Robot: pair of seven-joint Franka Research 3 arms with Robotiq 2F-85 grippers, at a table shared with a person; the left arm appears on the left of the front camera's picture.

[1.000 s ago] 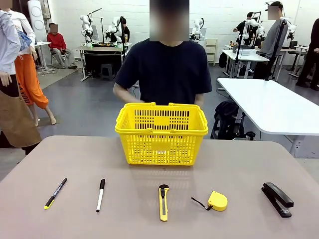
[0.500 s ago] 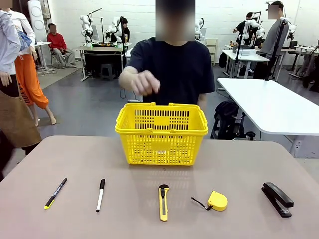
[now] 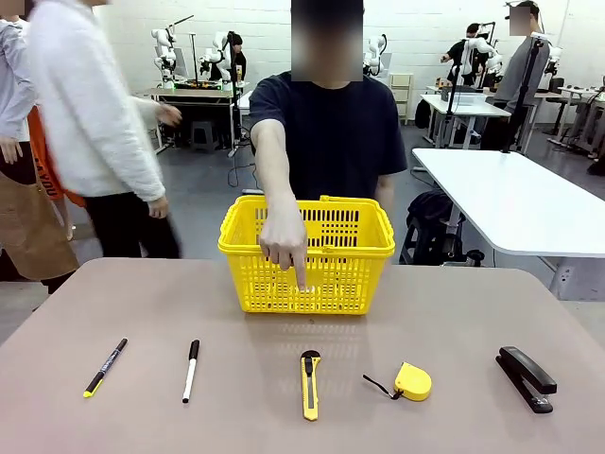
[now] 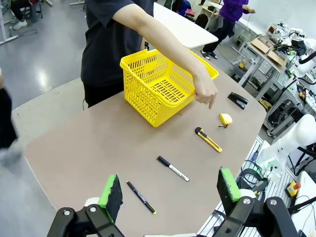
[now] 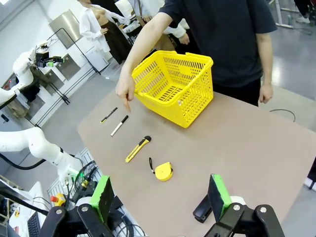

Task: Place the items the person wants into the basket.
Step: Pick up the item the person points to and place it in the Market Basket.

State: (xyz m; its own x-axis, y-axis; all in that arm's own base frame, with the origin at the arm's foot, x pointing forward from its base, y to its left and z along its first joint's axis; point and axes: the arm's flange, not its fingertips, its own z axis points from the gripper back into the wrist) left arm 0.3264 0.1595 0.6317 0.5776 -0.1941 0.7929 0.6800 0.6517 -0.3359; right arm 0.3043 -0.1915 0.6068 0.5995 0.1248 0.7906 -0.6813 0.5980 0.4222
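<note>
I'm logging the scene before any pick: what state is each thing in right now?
basket: upright, empty, handles down
utility knife: flat on table
marker: capped, flat
pen: flat
tape measure: wound in
stapler: closed
person's hand: pointing down, index finger out
left gripper: open, empty
right gripper: open, empty

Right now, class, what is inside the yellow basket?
Nothing that shows: the basket has only its bare slotted floor. The person's forearm crosses above it and hides a strip of the inside.
</note>
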